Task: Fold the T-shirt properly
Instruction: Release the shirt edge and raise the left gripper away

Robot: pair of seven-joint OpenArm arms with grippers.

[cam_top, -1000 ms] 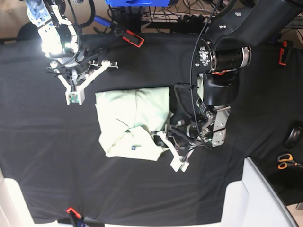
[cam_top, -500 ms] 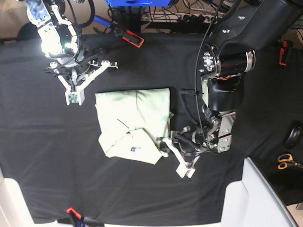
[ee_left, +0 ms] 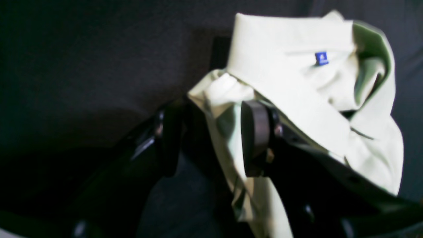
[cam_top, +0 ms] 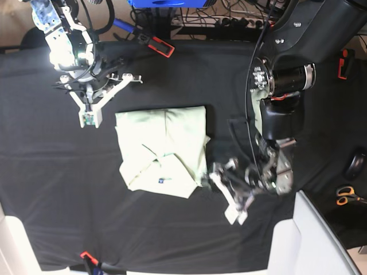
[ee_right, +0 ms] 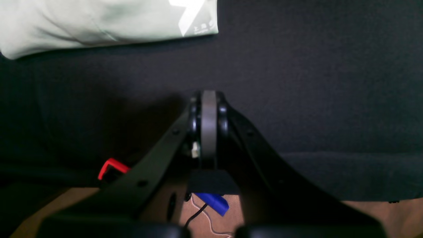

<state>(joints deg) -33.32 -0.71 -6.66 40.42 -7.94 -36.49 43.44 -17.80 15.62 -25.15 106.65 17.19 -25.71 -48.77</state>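
Observation:
The pale mint-green T-shirt [cam_top: 163, 149] lies folded into a rough rectangle on the black cloth, with its tiny blue mark [cam_top: 162, 180] near the front edge. In the left wrist view the T-shirt [ee_left: 297, 86] shows the blue mark [ee_left: 321, 58], and a rumpled corner lies between the jaws. My left gripper [cam_top: 222, 195] [ee_left: 211, 115] is open at the shirt's front right corner. My right gripper [cam_top: 89, 119] [ee_right: 209, 99] is shut and empty, just off the shirt's back left corner. A shirt edge [ee_right: 99, 23] shows at the top of the right wrist view.
The black cloth [cam_top: 51, 189] covers the table. A white panel [cam_top: 312, 240] stands at the front right. Scissors [cam_top: 346, 195] and a dark round object [cam_top: 356, 163] lie at the right edge. Red clamps sit at the back [cam_top: 161, 46] and front [cam_top: 87, 256].
My left arm has moved toward the front right, from over the shirt's corner to just beside it. The shirt's front right corner now lies flatter. The right arm has not moved.

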